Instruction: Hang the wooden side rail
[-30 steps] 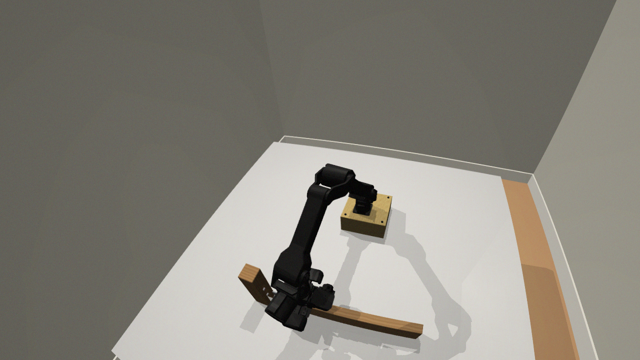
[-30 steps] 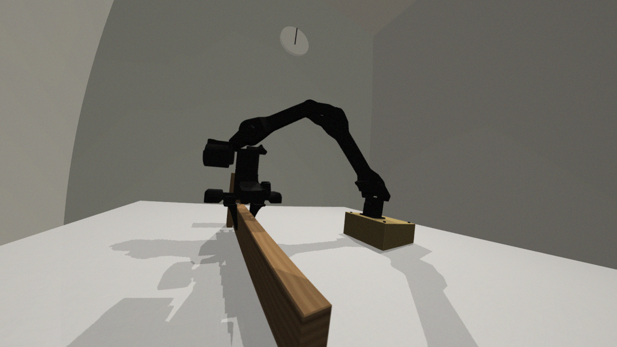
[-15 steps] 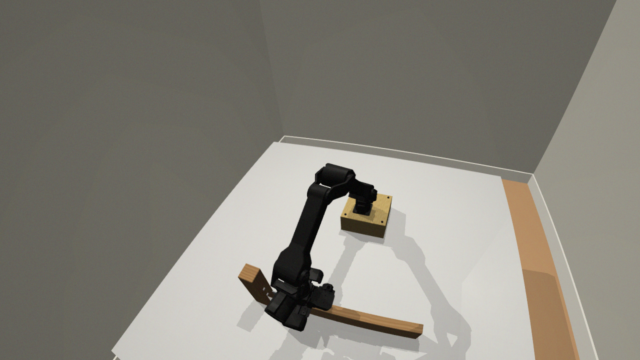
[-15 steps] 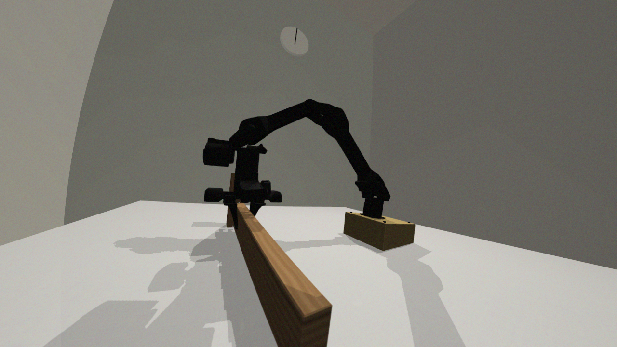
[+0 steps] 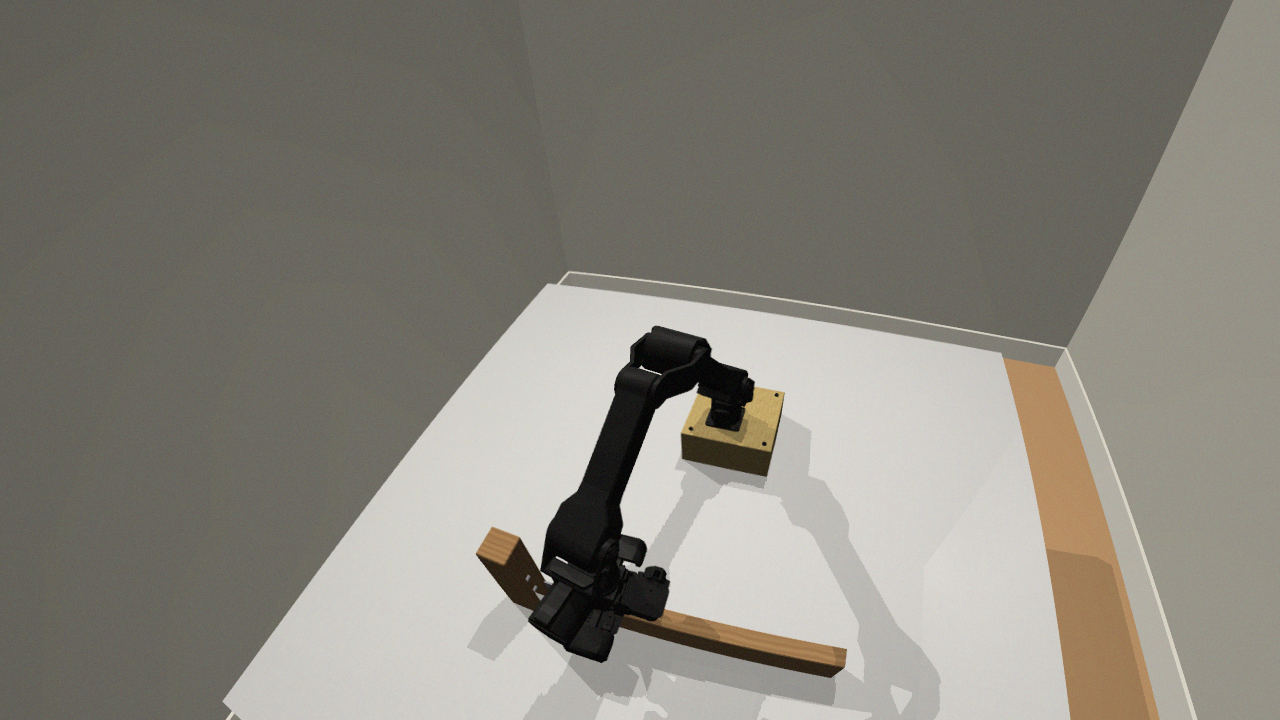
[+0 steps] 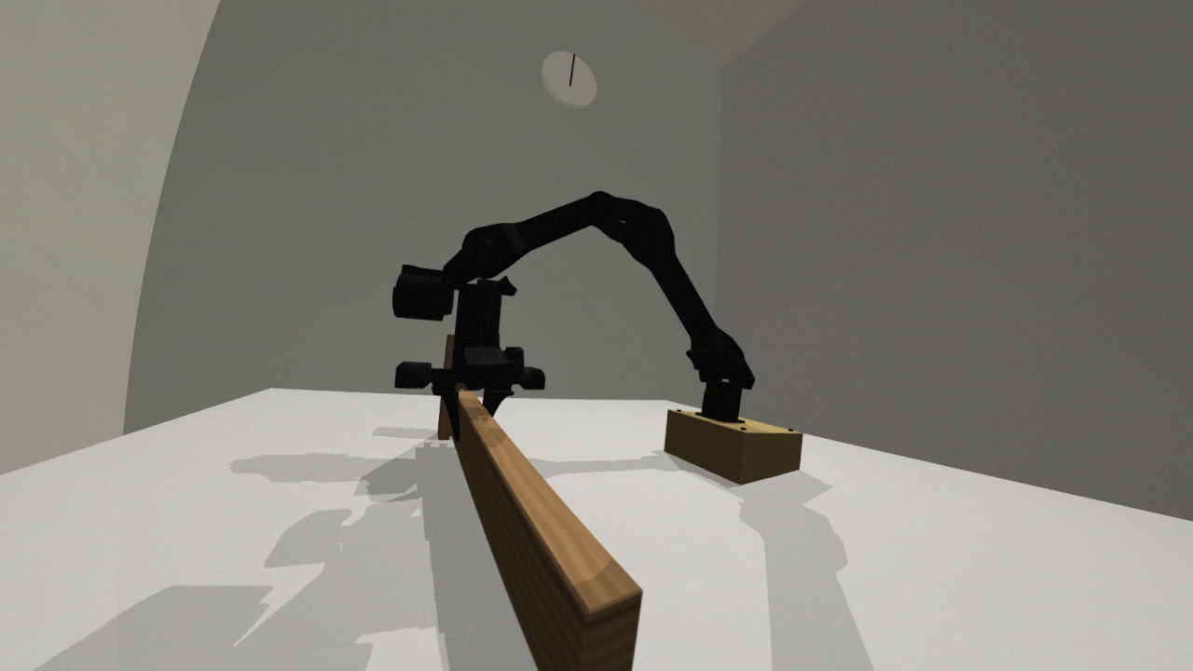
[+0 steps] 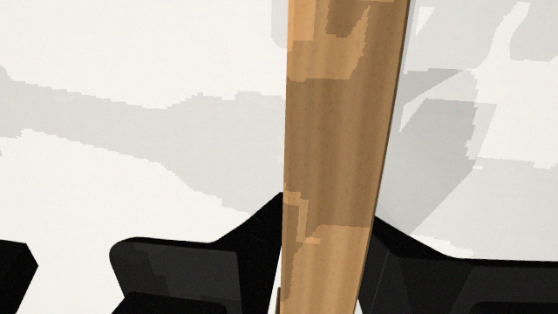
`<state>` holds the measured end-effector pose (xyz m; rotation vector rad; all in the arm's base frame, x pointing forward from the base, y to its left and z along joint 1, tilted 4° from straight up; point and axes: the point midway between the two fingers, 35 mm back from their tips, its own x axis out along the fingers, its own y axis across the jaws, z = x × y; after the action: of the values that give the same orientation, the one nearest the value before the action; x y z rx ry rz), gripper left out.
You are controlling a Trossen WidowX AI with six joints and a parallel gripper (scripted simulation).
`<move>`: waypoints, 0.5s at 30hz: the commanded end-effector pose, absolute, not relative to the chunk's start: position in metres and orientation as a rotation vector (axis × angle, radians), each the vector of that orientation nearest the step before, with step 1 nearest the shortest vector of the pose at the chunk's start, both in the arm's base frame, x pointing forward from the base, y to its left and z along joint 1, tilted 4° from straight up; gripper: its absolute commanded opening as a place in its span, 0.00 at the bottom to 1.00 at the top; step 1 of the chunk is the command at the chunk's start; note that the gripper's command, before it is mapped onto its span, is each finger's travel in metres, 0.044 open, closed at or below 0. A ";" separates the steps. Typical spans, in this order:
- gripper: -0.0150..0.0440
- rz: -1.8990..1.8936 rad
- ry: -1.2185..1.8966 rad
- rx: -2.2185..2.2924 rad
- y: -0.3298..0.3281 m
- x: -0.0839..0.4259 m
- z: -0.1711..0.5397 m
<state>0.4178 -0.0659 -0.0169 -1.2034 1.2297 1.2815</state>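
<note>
The wooden side rail [image 5: 742,641] [image 6: 541,534] [image 7: 331,144] runs away from the post on its narrow edge. My gripper [image 6: 473,417] [image 7: 309,200] is shut on the rail near its hook end, one finger on each side. In the top view the arm's wrist covers the fingers. The headboard post [image 5: 506,565] [image 6: 446,359] stands upright beyond the rail's hook end, with small bright openings in its face. The rail's hook end is close to the post, but the gripper hides most of the gap. Whether the hooks sit on the pins cannot be seen.
The arm's wooden base block [image 5: 726,454] [image 6: 708,446] stands on the white table [image 5: 429,501] [image 6: 959,567], away from the rail. The arm arches from the block over to the rail. A brown strip [image 5: 1042,465] runs along the table's right side in the top view.
</note>
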 end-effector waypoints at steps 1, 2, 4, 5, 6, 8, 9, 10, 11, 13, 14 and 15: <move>0.25 1.267 1.216 -1.212 -0.066 0.421 -0.008; 0.25 1.267 1.216 -1.212 -0.066 0.421 -0.008; 0.25 1.267 1.216 -1.212 -0.066 0.421 -0.008; 0.25 1.267 1.216 -1.212 -0.066 0.421 -0.008; 0.25 1.267 1.216 -1.212 -0.066 0.421 -0.008; 0.25 1.267 1.216 -1.212 -0.066 0.421 -0.007; 0.25 1.267 1.216 -1.212 -0.066 0.421 -0.007; 0.25 1.267 1.216 -1.212 -0.066 0.421 -0.007; 0.25 1.267 1.216 -1.212 -0.066 0.421 -0.007; 0.25 1.267 1.216 -1.212 -0.066 0.421 -0.006; 0.25 1.267 1.216 -1.212 -0.066 0.421 -0.006; 0.25 1.267 1.216 -1.212 -0.066 0.421 -0.006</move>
<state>0.4179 -0.0659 -0.0144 -1.2032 1.2298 1.2817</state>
